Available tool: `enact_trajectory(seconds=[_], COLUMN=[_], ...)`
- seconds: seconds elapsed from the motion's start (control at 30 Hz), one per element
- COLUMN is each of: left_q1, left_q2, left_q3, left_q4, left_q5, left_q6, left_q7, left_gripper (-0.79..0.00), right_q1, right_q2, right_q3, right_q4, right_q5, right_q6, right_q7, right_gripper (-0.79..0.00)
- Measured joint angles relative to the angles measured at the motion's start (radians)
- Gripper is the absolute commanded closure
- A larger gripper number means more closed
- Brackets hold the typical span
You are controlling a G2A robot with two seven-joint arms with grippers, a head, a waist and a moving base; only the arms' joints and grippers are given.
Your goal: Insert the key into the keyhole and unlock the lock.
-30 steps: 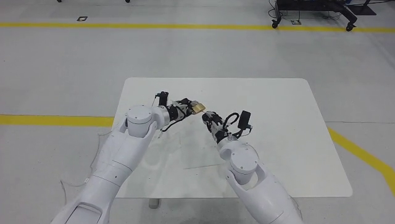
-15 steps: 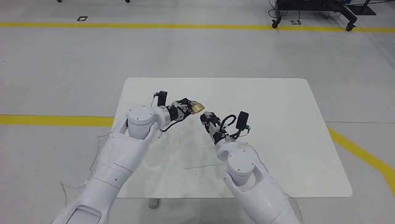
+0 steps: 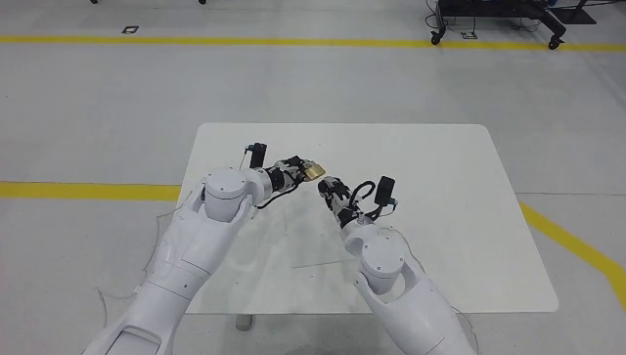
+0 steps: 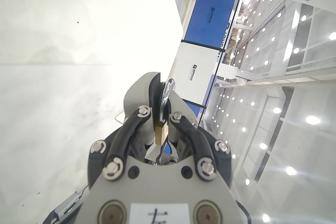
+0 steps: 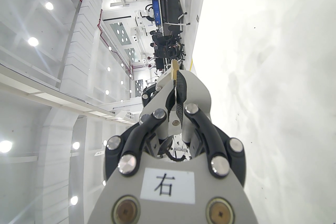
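L tool (image 4: 164, 89) pinches brass lock (image 3: 312, 170); R tool (image 5: 176, 80) pinches key (image 5: 174, 97), above desk (image 3: 440, 159). White one-character label (image 4: 158, 213) on each.

Two grippers tip to tip above the middle of the table (image 3: 440, 159)
The left gripper (image 4: 165, 97), closed on the lock (image 3: 312, 170), sits to the left and slightly farther back; the right gripper (image 5: 175, 83), closed on the key (image 5: 174, 97), is just beside it on the right, nearer the robot; whether key and lock touch cannot be told

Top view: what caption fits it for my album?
Left gripper holds the lock, right gripper the key, over the table.
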Motion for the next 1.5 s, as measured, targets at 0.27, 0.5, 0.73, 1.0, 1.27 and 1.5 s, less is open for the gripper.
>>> enact_trajectory(seconds=[0.27, 0.5, 0.73, 1.0, 1.27, 1.5], left_q1=[0.003, 0.011, 0.016, 0.02, 0.019, 0.019], left_q2=[0.0, 0.001, 0.003, 0.004, 0.005, 0.005], left_q3=[0.002, 0.002, -0.002, -0.008, -0.01, -0.011], left_q4=[-0.01, -0.038, -0.049, -0.048, -0.044, -0.041], left_q5=[0.005, 0.002, 0.002, -0.007, -0.011, -0.016], left_q6=[0.007, 0.042, 0.052, 0.044, 0.041, 0.041], left_q7=[-0.002, -0.013, -0.012, -0.025, -0.034, -0.035], left_gripper=[0.0, 0.0, 0.0, 0.0, 0.0, 0.0], right_q1=[-0.001, -0.002, -0.006, -0.011, -0.015, -0.019], right_q2=[-0.005, -0.012, -0.015, -0.019, -0.022, -0.024], right_q3=[-0.001, -0.017, -0.021, -0.013, -0.006, 0.0], right_q4=[0.005, 0.012, 0.013, 0.01, 0.007, 0.005], right_q5=[-0.024, -0.051, -0.076, -0.084, -0.087, -0.09], right_q6=[-0.006, -0.02, -0.028, -0.029, -0.026, -0.026], right_q7=[-0.012, -0.018, -0.009, -0.005, 0.004, 0.011], right_gripper=[0.0, 0.0, 0.0, -0.145, -0.219, -0.225])
